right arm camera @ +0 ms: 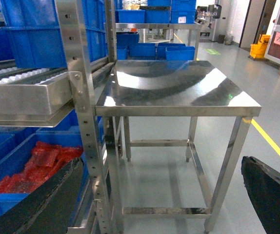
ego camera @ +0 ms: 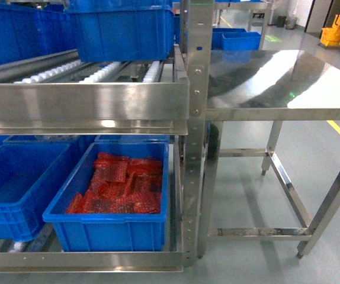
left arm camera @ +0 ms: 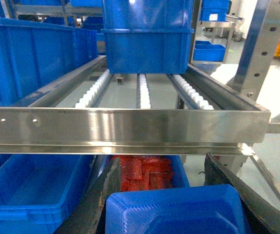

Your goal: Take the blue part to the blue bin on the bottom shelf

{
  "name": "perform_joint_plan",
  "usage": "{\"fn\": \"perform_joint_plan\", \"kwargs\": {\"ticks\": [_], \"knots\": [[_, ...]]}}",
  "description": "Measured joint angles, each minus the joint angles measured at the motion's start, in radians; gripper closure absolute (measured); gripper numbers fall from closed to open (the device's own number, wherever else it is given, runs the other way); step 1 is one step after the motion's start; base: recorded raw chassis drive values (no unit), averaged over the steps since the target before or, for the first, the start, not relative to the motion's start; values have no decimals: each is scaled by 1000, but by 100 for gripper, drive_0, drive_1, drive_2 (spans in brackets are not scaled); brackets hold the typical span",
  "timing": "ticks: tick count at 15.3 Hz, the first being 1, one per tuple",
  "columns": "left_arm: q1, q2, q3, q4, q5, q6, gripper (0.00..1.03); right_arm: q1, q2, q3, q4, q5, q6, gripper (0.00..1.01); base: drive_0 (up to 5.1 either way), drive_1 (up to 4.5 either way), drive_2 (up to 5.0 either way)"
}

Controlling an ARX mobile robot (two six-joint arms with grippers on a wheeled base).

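Note:
In the left wrist view my left gripper (left arm camera: 162,176) is shut on a blue part (left arm camera: 175,212), a flat ribbed plastic piece with raised edges held between the two dark fingers (left arm camera: 101,200). It hangs in front of the rack, just below the upper shelf's steel lip. On the bottom shelf (ego camera: 81,259) stand an empty blue bin (ego camera: 13,189) at the left and a blue bin (ego camera: 128,228) filled with red parts (ego camera: 119,186) beside it. My right gripper (right arm camera: 162,195) is open with nothing in it, facing the steel table. Neither gripper shows in the head view.
The upper roller shelf (ego camera: 84,106) carries more blue bins (ego camera: 122,29) and overhangs the lower bins. A rack post (ego camera: 196,118) separates the rack from a steel table (ego camera: 276,83) on the right. More bins stand on the floor behind.

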Motion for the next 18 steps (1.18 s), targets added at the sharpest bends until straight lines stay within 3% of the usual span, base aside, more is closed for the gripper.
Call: {"fn": "perform_joint_plan", "kwargs": {"ticks": [18], "knots": [[0,0,0,0,-1,0,59,0,0,0,3,0,0,3,-506,239,239]]}}
